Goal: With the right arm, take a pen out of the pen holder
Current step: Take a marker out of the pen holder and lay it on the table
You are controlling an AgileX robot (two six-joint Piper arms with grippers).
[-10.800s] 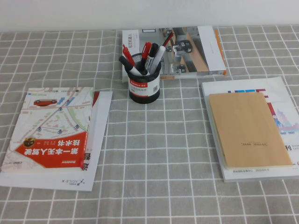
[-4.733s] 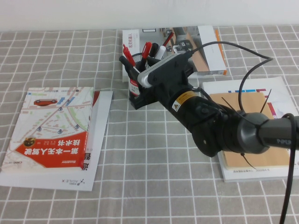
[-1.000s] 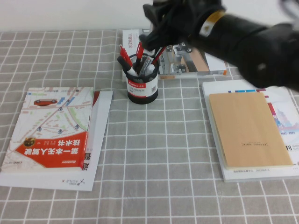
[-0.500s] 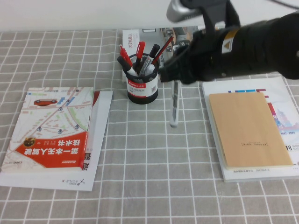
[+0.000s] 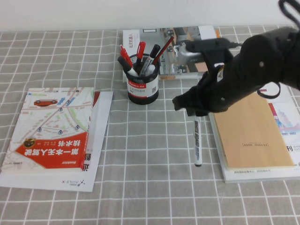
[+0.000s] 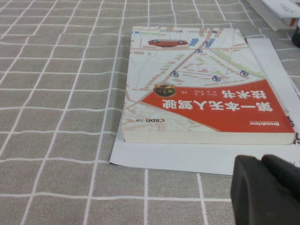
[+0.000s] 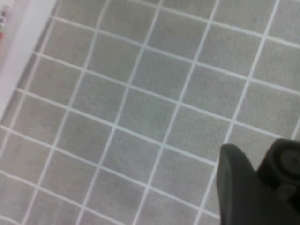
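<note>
The black mesh pen holder (image 5: 143, 89) stands at the table's back middle with several red and black pens (image 5: 140, 52) in it. To its right and nearer the front, my right gripper (image 5: 196, 112) is shut on a black-and-white pen (image 5: 197, 143). The pen hangs straight down over the checked cloth, close to the tan notebook's left edge. In the right wrist view, one dark finger (image 7: 236, 187) shows above the cloth. My left gripper (image 6: 262, 164) is shut and empty, low by the red map book (image 6: 206, 93); the high view does not show it.
The red map book (image 5: 51, 129) lies on white paper at the left. A tan notebook (image 5: 251, 129) sits on a magazine at the right. Another magazine (image 5: 208, 35) lies behind the holder. A grey checked cloth (image 5: 150, 154) covers the table.
The right gripper has carried the pen from beside the holder to the right and toward the front, and lower. The holder and books have not moved.
</note>
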